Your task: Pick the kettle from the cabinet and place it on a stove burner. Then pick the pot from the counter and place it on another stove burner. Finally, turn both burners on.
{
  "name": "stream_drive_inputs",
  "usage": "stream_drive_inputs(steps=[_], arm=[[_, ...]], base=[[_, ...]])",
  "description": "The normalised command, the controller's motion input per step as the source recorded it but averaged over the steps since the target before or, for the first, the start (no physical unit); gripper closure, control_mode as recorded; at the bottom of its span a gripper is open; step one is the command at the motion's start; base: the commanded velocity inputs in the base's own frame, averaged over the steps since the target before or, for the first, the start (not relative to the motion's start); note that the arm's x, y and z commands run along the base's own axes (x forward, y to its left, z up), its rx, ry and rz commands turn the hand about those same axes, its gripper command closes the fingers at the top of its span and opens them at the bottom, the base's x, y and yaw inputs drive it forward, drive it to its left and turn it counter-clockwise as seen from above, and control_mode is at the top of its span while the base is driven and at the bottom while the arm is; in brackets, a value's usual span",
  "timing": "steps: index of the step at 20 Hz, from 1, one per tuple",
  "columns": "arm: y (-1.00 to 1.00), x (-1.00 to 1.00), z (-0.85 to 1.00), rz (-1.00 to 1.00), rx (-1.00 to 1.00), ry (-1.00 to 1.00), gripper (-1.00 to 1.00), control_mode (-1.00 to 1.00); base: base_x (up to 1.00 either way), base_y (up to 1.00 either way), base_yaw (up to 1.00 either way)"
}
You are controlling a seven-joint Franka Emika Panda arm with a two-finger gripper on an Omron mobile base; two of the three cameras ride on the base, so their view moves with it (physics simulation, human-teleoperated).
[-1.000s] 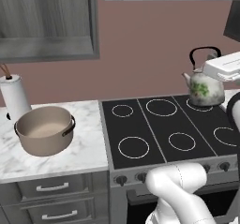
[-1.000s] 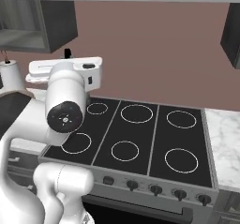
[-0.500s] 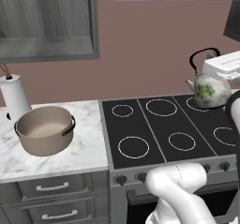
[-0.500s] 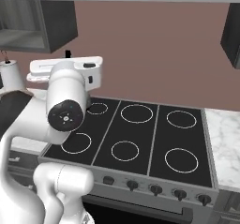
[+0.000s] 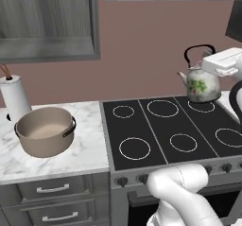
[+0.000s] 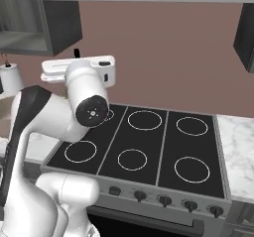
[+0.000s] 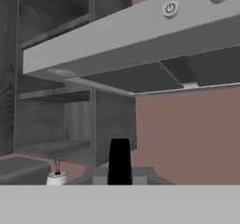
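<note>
We are carrying the kettle [image 5: 203, 84] by its thin arched handle, gripper [image 5: 211, 65] clamped on it, above the stove [image 5: 142, 130]; it seems light, rigid, liable to swing.

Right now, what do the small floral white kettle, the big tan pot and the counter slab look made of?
Small white floral-print kettle: glossy, likely enamel or ceramic, going by its sheen; thin black arched handle, maybe metal.
Large tan-beige pot: matte, uniform colour, perhaps enamelled metal; dark side handles.
White counter slab: polished marble look, grey veining.
</note>
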Motion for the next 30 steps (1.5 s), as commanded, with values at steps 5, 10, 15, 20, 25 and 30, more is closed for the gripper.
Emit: stream_drive_inputs(steps=[5,10,15,20,25,30], arm=[[0.03,0.32,0.00,0.04,-0.07,0.24,1.00,-1.00],[0.02,0.25,-0.01,0.06,-0.11,0.28,1.00,-1.00],[0.01,0.29,-0.10,0.06,-0.12,0.26,1.00,-1.00],[0.00,0.28,-0.20,0.07,-0.10,0.21,1.00,-1.00],[0.00,0.05,-0.18,0.03,-0.05,0.07,1.00,-1.00],[0.00,0.00,-0.10,0.03,0.00,-0.01,1.00,-1.00]], base=[[0.00,0.00,0.00],[0.00,0.00,0.00],[0.00,0.00,0.00],[0.00,0.00,0.00],[0.00,0.00,0.00],[0.00,0.00,0.00]])
